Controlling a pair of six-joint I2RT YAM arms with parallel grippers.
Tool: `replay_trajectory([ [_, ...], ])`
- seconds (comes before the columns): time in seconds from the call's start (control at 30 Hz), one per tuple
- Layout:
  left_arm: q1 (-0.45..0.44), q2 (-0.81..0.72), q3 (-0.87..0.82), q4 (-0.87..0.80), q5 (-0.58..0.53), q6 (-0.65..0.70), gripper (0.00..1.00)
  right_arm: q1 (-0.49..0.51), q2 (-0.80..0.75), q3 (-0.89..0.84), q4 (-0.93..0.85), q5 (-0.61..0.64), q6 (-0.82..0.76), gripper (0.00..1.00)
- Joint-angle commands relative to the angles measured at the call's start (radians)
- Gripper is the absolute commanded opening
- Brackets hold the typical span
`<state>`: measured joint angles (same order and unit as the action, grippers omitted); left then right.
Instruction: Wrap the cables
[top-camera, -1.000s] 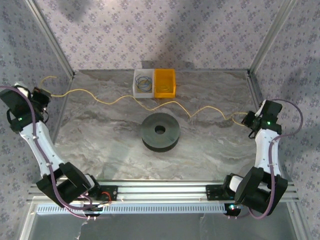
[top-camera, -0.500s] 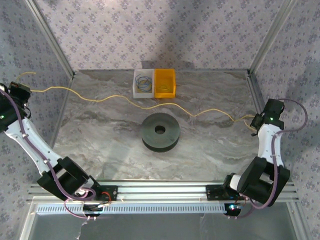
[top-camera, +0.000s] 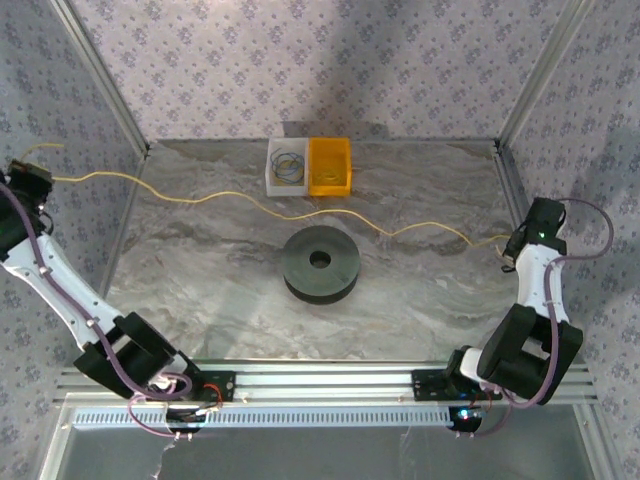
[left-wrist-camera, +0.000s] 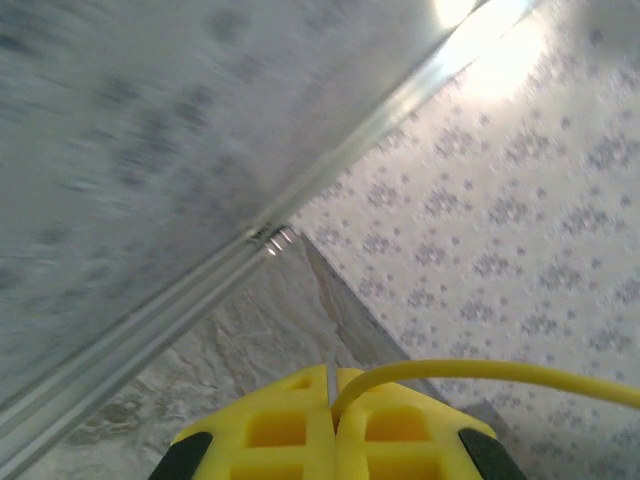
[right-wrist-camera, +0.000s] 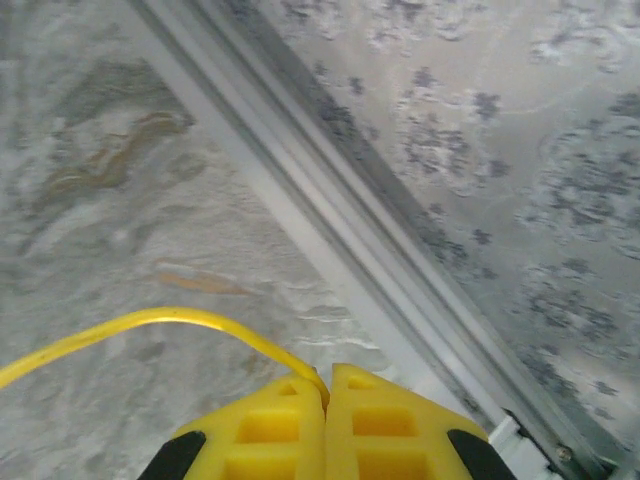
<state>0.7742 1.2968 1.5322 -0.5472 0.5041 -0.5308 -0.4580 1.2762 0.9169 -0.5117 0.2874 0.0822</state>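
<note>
The thin yellow wire (top-camera: 340, 210) runs in a wavy line across the middle of the top view, from the far left edge to the right side. It passes just in front of the white bin (top-camera: 286, 166) and the orange bin (top-camera: 330, 166) and behind the black spool (top-camera: 320, 263), without seeming to touch any of them. The left gripper (top-camera: 30, 180) has its fingers pressed together on one end, with a short tail sticking out past them. The left wrist view shows the wire leaving the seam between the closed yellow pads (left-wrist-camera: 270, 430). The right gripper (top-camera: 512, 245) is likewise clamped on the other end, and its wrist view shows the wire curling out of the closed tips at lower centre. The main risk, as I judge it, is the grip: the wire is very thin against broad pads, so a hard pull or a twist could draw it out of either pinch. Both arms are also right at the edges of the table (top-camera: 200, 300), close to the metal frame and papered walls, so spreading further could knock the enclosure. When the wire comes down to the spool, its kinks could ride over the rim instead of dropping into the groove. Too much tension could drag or tip the loose spool, and a low pass at the back could snag a bin.
</note>
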Motion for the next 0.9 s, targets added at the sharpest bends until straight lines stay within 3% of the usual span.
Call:
replay_trajectory([
  [0.0,-0.154,-0.036,-0.017,-0.002,-0.063,0.117,0.0,0.049,-0.021,-0.002,0.043,-0.033,0.067,0.0],
  [0.13,-0.381,-0.066,-0.114,0.02,-0.111,0.161,0.0,0.176,-0.025,-0.012,0.033,0.014,0.096,0.0],
  [0.43,-0.662,-0.048,-0.279,0.145,-0.164,0.116,0.0,0.309,-0.056,-0.1,0.06,0.017,0.144,0.0],
  [0.63,-0.759,-0.018,-0.283,0.189,-0.219,0.093,0.0,0.377,-0.047,-0.095,0.064,0.012,0.15,0.0],
  [0.87,-0.779,0.0,-0.238,0.227,-0.261,0.042,0.0,0.46,-0.085,0.004,0.029,0.029,0.149,0.0],
])
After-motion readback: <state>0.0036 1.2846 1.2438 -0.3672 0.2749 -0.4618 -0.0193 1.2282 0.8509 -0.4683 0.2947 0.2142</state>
